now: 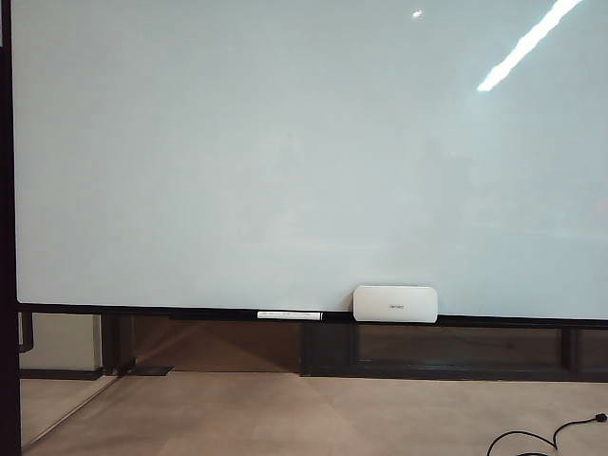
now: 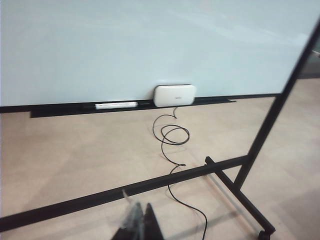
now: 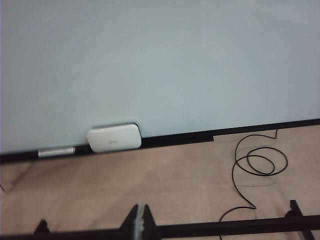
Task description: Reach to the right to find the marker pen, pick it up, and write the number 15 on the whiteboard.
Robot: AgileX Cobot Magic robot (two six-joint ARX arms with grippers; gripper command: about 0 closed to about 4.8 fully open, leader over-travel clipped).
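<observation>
The whiteboard is filling the frame, reflecting ceiling lights upper right; my right gripper and left gripper are sitting closed, empty, over beige floor.

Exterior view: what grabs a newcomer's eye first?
The blank whiteboard fills nearly the whole view, with a ceiling-light glare streak at its upper right. On its bottom rail sit a white eraser and, just left of it, a slim white pen. A black cable lies on the floor at lower right.
</observation>
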